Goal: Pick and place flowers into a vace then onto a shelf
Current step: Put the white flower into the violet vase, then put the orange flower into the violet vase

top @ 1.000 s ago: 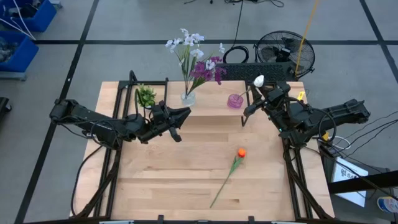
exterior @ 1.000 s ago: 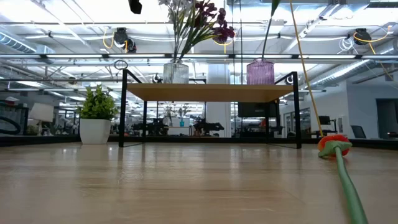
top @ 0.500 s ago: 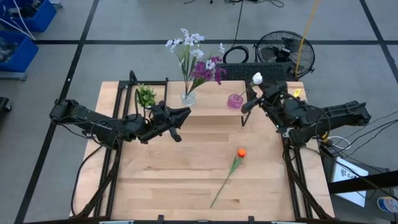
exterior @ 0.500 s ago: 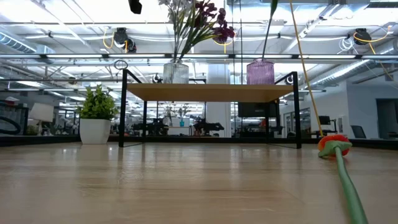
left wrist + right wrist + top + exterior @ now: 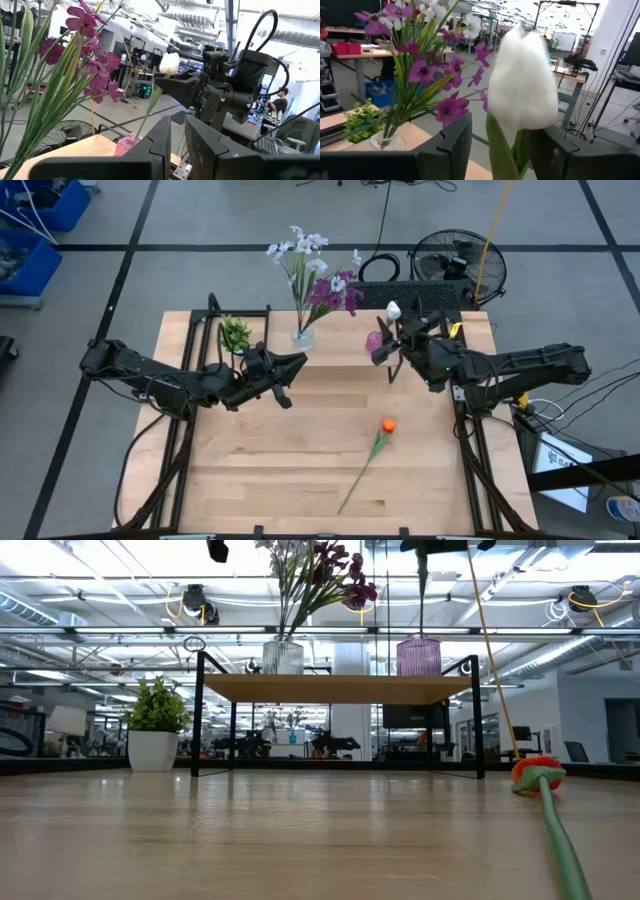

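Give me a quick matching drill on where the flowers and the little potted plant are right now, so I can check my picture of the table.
Things:
1. white tulip bud
2. orange bloom on a green stem
3. purple flower bunch
4. small green potted plant

Places:
A. lying flat on the light wood tabletop
B. between the right tool's open fingers, stem in the pink ribbed vase
C. standing in the clear glass vase on the shelf
D. on the tabletop beside the shelf's left legs

Pairs: 1-B, 2-A, 3-C, 4-D

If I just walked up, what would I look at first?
Probably the white bud, between the right gripper's open fingers with its stem standing in the pink vase on the shelf. Next, the purple bunch in the clear vase beside it, and the orange bloom lying on the table.
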Robot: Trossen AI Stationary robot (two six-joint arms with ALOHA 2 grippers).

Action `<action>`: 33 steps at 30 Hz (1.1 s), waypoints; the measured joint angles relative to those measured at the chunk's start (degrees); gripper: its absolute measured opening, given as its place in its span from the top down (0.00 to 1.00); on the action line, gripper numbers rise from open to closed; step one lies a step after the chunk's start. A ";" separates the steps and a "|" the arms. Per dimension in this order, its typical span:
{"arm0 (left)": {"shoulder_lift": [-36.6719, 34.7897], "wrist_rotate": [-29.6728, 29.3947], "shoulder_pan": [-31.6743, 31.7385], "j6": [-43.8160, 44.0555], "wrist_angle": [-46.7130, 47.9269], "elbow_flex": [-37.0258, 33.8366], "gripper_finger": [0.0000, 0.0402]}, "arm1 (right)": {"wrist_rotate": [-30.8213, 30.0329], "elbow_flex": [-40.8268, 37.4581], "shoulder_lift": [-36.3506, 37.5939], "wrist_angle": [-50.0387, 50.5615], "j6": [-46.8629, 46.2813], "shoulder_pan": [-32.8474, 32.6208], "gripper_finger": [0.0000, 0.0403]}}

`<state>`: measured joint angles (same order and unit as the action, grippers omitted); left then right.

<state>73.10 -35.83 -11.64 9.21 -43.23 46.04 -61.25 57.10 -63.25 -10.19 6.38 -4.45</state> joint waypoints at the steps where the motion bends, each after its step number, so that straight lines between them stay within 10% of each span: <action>1: 0.00 0.00 0.00 0.00 0.23 0.00 0.84 | 0.00 0.00 -0.24 0.16 -0.60 0.00 0.59; 21: 0.00 -0.02 0.00 1.64 3.20 0.00 0.84 | 0.06 0.00 4.22 -6.20 4.50 -5.38 0.58; 33: 0.00 -0.04 0.00 1.70 3.18 0.00 0.84 | 4.41 0.00 7.96 -29.05 21.35 -11.87 0.58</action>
<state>73.10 -35.87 -11.64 10.91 -40.05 46.04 -56.85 57.10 -55.29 -39.24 27.72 -16.31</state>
